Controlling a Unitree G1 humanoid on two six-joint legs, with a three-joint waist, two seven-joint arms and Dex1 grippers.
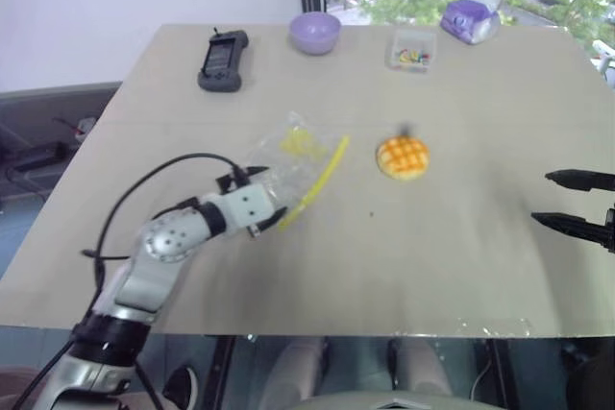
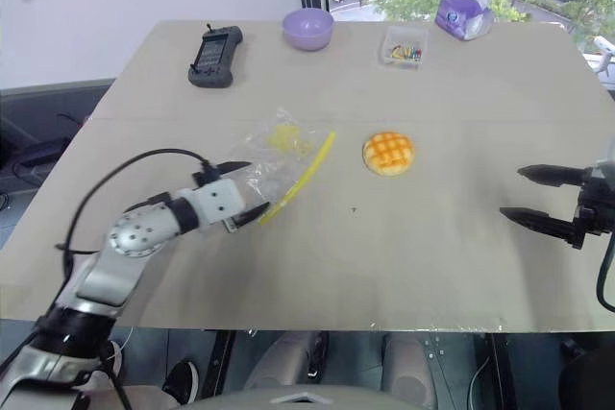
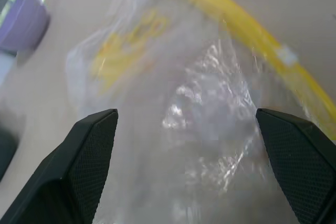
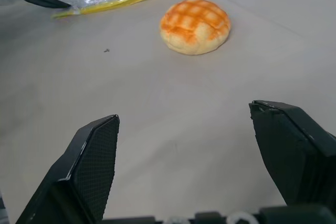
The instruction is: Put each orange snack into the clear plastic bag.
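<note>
Orange snack (image 1: 403, 156) sits mid-table (image 1: 384, 256), apart from clear plastic bag (image 1: 293, 162) on its left. Left tool (image 1: 258, 197) is released, fingers spread over bag's near edge. Right tool (image 2: 530, 194) is released, well right of snack. Far edge: black handheld device (image 1: 223, 60), purple bowl (image 1: 315, 32), clear box (image 1: 412, 50), tissue pack (image 1: 469, 18). Nothing lies between snack and bag.

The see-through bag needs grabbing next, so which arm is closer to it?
The left. Its open claw is right at the clear bag, which lies between its fingers in the wrist view. The right claw, also open, sits far across the table.
</note>
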